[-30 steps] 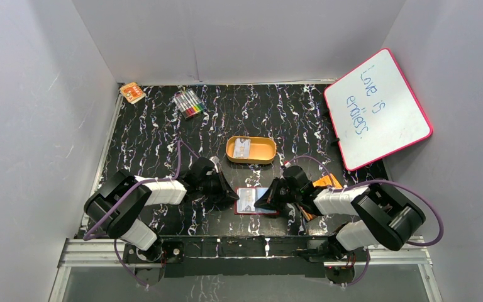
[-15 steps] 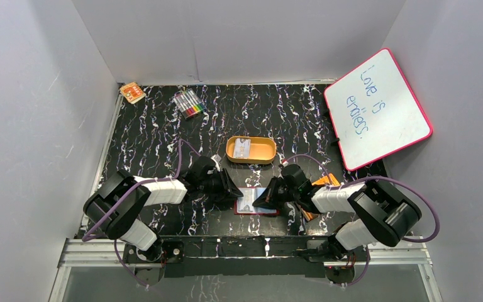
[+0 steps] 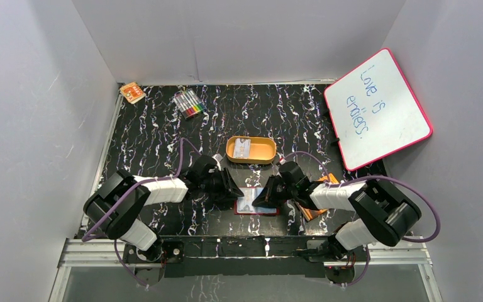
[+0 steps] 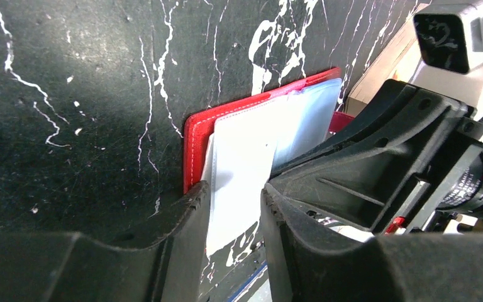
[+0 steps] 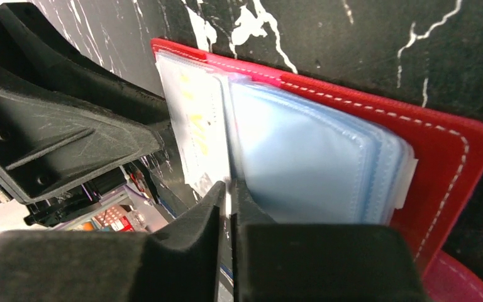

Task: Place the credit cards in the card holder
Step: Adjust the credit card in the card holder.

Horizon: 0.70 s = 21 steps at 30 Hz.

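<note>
Card holder (image 3: 255, 205) lies open on the surface (image 3: 157, 135), near edge, centre. Left tool (image 4: 234, 198): fingers narrowly apart, the holder's pale pocket leaves reaching into the gap (true clamp or not: cannot tell). Right tool (image 5: 227, 192): all but closed, pinching a clear pocket leaf of the card holder. Farther back, an orange tin (image 3: 261, 151) holds a credit card (image 3: 242, 148).
</note>
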Each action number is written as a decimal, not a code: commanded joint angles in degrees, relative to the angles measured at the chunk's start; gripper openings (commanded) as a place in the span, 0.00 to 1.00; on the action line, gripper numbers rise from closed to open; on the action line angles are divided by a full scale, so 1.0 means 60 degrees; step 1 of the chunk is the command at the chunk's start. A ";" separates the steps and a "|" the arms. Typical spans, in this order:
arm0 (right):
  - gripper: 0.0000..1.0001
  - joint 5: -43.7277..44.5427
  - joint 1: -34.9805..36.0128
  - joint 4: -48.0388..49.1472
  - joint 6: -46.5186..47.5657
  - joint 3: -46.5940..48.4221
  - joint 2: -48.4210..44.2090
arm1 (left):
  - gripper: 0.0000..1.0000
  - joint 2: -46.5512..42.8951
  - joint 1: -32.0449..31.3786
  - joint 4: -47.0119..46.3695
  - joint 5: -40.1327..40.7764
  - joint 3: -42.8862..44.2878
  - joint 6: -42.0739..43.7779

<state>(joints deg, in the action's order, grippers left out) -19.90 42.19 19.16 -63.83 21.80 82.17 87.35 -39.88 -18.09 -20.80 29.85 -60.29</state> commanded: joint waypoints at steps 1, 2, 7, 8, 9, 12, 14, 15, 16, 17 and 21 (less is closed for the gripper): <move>0.21 0.0273 0.0058 -0.0762 0.0521 0.0572 -0.0672 | 0.38 0.0100 0.0004 0.2263 0.1071 -0.0209 0.0714; 0.25 0.0327 0.0063 -0.0937 0.0585 0.0653 -0.0751 | 0.39 0.0029 0.0002 0.2336 0.1131 -0.0200 0.0714; 0.42 0.0452 0.0062 -0.1854 0.0908 0.1135 -0.0956 | 0.43 -0.0332 -0.0002 0.2615 0.1318 -0.0170 0.0684; 0.45 0.0485 0.0058 -0.2048 0.0969 0.1216 -0.0996 | 0.44 -0.0419 -0.0004 0.2670 0.1354 -0.0177 0.0666; 0.47 0.0529 0.0061 -0.2266 0.1051 0.1314 -0.1039 | 0.45 -0.0530 -0.0004 0.2746 0.1400 -0.0183 0.0640; 0.52 0.0773 0.0062 -0.3014 0.1393 0.1663 -0.1296 | 0.49 -0.0940 0.0006 0.2951 0.1595 -0.0162 0.0598; 0.53 0.1037 0.0060 -0.3701 0.1699 0.1977 -0.1539 | 0.53 -0.1282 0.0004 0.3385 0.1736 -0.0130 0.0543; 0.54 0.1164 0.0071 -0.3998 0.1877 0.2129 -0.1693 | 0.54 -0.1475 -0.0003 0.3487 0.1770 -0.0115 0.0535; 0.54 0.1343 0.0061 -0.4277 0.2075 0.2305 -0.1824 | 0.55 -0.1673 0.0003 0.3627 0.1800 -0.0082 0.0554; 0.55 0.1567 0.0065 -0.4566 0.2286 0.2541 -0.1948 | 0.57 -0.1886 -0.0003 0.3818 0.1897 -0.0014 0.0584; 0.54 0.2121 0.0061 -0.5585 0.3095 0.3169 -0.2128 | 0.62 -0.2805 0.0003 0.4608 0.2221 0.0218 0.0745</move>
<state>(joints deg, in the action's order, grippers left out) -11.94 42.44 -7.07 -51.81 35.79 71.55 75.79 -39.99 -0.32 -12.12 30.70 -57.98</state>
